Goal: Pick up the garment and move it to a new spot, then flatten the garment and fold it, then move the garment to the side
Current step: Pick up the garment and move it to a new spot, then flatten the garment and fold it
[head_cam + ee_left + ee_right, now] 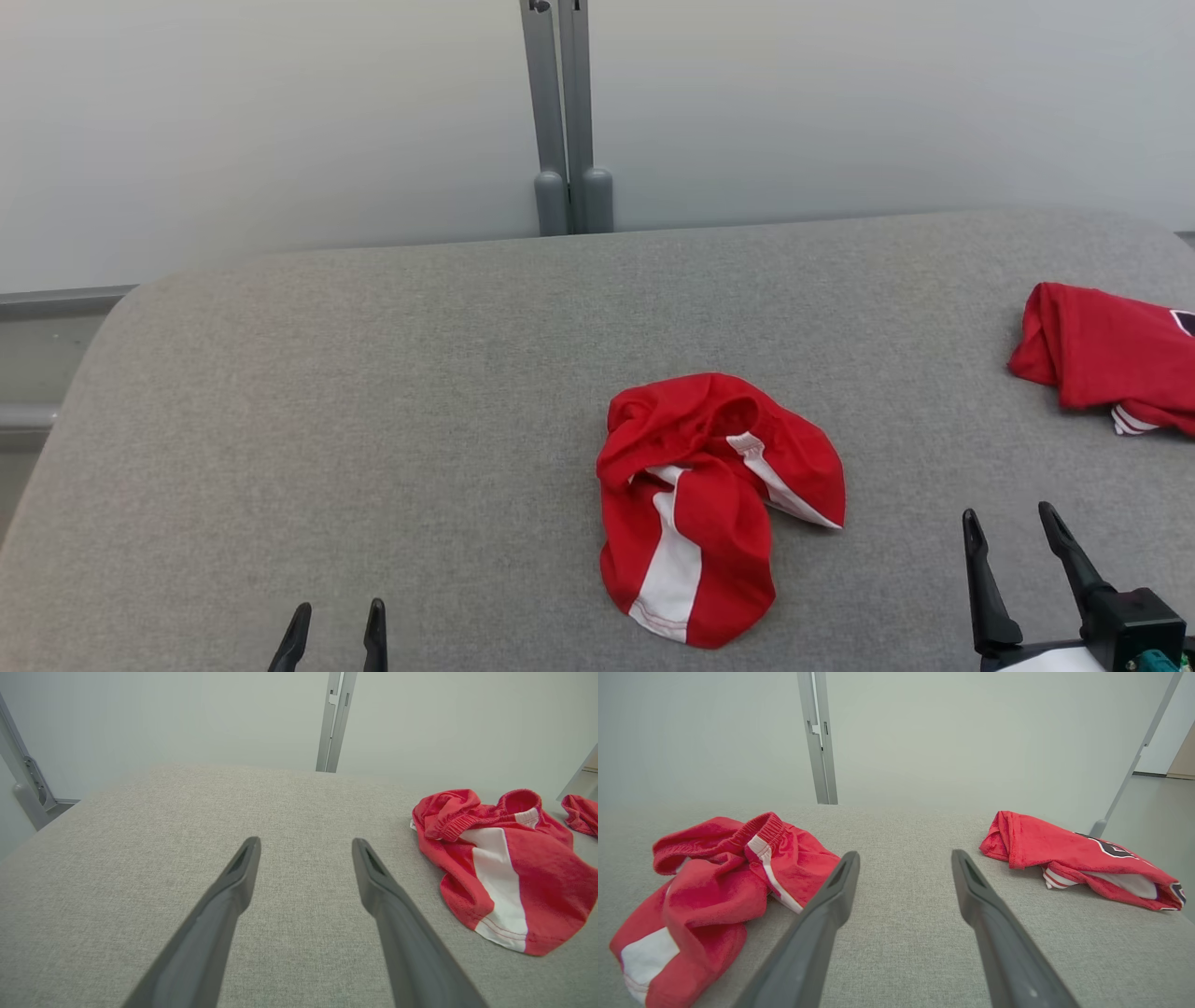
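The garment (709, 495) is a pair of red shorts with white side stripes, lying crumpled near the middle of the grey table (373, 392). It also lies right of my left fingers in the left wrist view (504, 868) and left of my right fingers in the right wrist view (719, 886). My left gripper (336, 623) sits at the lower left, open and empty, well left of the shorts. At the lower right my right gripper (1010, 525) stands open and empty, a short way right of the shorts. Both wrist views show spread jaws, left gripper (306, 845) and right gripper (905, 858).
A second red garment (1111, 359) with white trim and a dark logo lies bunched at the table's far right edge, also in the right wrist view (1073, 858). A grey upright post (565, 121) stands behind the table against a pale wall.
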